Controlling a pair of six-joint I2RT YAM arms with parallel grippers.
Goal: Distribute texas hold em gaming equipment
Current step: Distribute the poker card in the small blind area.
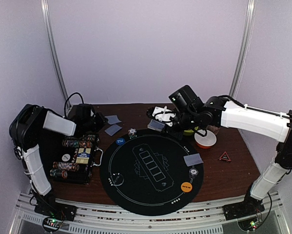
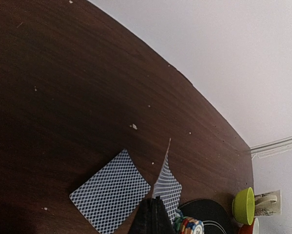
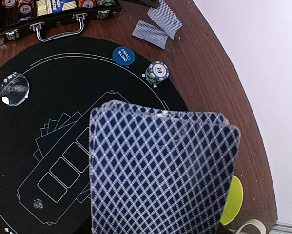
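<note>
**Fanned deck** (image 3: 160,170) of blue-backed cards, grasped by the right tool (image 1: 161,122) above the far rim of the black mat (image 3: 63,97).

**Laid out around it:**
- one dealt card (image 1: 193,159) on the mat's right side
- a flat card (image 2: 110,197) and a tilted card (image 2: 167,187) on the desk (image 2: 63,97), just beyond the mat's far-left edge
- the blue small-blind button (image 3: 123,55), a chip stack (image 3: 157,72), a clear disc (image 3: 14,87) and an orange disc (image 1: 186,186) on the mat
- a red triangle (image 1: 225,156) on the desk to the right of the mat

**Left tool** (image 2: 153,217): clenched, its tips at the tilted card's near corner.

**Risks:**
- The cards sit offset in the right tool's grip. A slackened hold or a quick swing would likely shed several at once, or two might slide off where one is wanted.
- The tilted card could flip face-up, or ride over its flat neighbour, if the left tool shifts sideways.

**Hidden:**
- In the right wrist view the deck covers the tool's own fingers and part of the mat.
- How firmly the left tool pinches the tilted card cannot be told.
- No card face shows.
- The green bowl (image 3: 233,200) is partly cut off behind the deck.
</note>
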